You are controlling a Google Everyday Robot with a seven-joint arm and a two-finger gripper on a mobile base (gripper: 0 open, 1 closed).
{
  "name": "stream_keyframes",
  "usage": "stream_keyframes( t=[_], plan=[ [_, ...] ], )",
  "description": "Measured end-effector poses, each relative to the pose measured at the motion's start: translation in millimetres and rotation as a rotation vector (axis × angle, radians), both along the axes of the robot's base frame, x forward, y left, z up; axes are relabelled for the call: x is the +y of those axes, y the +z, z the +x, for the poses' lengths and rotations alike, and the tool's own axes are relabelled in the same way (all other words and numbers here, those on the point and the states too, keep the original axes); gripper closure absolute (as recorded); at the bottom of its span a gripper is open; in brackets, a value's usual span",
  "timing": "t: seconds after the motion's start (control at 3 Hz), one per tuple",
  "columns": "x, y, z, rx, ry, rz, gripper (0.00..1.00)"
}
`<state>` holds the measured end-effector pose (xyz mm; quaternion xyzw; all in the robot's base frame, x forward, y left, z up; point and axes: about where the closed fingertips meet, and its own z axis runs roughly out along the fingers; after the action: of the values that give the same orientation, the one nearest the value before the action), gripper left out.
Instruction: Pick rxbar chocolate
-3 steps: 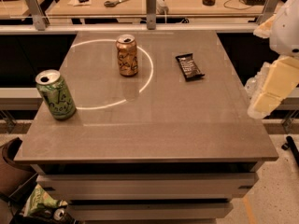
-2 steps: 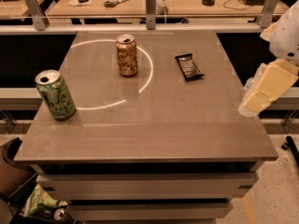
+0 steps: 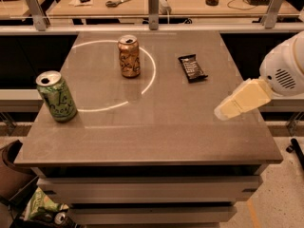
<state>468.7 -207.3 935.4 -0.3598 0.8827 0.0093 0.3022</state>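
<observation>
Gripper (image 3: 229, 109) is being held over the table's (image 3: 142, 141) right edge, state cannot be told. rxbar chocolate (image 3: 192, 67) is being seen farther back and view-left, well apart, long axis near-to-far.

Gripper: the gripper (image 3: 237, 102) hangs over the right edge of the table (image 3: 156, 137), at 4 o'clock from the rxbar chocolate (image 3: 192, 67), well apart.
Way in: bare tabletop runs from the gripper toward 10 o'clock up to the bar.
Around the bar: open surface on every side.
Nearest obstacle: brown-gold can (image 3: 128, 56), upright, at 9 o'clock from the bar, apart from it.
Far obstacle: green can (image 3: 56, 96), upright by the left edge, well apart.
Back: rail post (image 3: 153, 3) at 12 o'clock, behind the table's far edge.
</observation>
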Motion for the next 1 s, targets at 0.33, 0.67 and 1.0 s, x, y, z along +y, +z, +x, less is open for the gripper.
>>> stream_keyframes(
  t=[0.33, 0.67, 1.0],
  plan=[
    [14, -34, 22, -0.021, -0.089, 0.131, 0.0],
    [25, -52, 60, -0.085, -0.16, 0.246, 0.0],
    [14, -47, 103, -0.186, -0.232, 0.308, 0.0]
  ],
)
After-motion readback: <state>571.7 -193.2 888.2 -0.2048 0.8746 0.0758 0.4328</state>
